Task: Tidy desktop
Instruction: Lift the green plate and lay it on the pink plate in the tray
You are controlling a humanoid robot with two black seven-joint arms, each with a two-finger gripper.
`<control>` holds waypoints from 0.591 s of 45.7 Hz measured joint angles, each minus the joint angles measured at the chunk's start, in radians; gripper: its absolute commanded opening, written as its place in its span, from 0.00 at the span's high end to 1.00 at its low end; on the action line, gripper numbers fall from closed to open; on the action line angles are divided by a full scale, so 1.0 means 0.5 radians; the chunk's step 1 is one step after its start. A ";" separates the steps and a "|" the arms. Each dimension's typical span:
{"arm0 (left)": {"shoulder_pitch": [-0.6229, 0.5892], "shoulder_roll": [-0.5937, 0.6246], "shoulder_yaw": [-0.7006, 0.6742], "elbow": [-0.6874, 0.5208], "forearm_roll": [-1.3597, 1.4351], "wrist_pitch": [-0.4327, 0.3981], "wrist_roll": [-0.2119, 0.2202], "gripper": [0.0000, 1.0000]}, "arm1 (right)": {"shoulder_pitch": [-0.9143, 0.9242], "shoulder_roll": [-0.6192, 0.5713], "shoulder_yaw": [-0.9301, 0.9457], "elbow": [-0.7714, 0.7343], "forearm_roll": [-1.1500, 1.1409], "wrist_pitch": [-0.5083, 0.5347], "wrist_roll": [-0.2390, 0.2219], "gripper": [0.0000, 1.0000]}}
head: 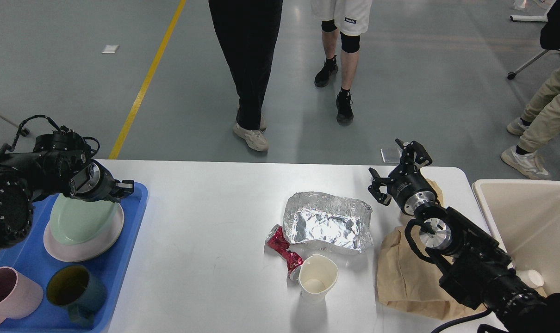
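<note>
- The surface (206,231) is the big white tabletop filling the lower middle of your view, with a blue tray (132,217) over its left edge and a beige bin (516,203) off its right end.
- Your left tool (120,188) sits low over the tray's far side, right at the rim of the green plate (81,219). It's dark and seen nearly end-on, so I can't tell if it's spread or pinching the plate.
- That green plate is just above a pink plate (83,247) in the tray. Nearer to you in the tray are a pink mug (9,291) and a dark teal mug (74,289), side by side.
- Your right tool (393,173) is up over the far right part of the surface with its fingers spread wide, nothing between them.
- Mid-surface there's a crumpled foil tray (328,222). A crushed red can (284,252) lies just beside its near left corner, touching a white paper cup (317,277) that stands upright.
- A brown paper bag (400,277) lies flat under your right arm, close to the bin.
- A few people are standing on the floor beyond the far edge.
</note>
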 measured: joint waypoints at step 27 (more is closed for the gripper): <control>0.113 -0.013 0.029 0.017 0.006 0.007 0.003 0.88 | 0.000 0.000 0.000 0.000 0.000 0.000 0.000 0.00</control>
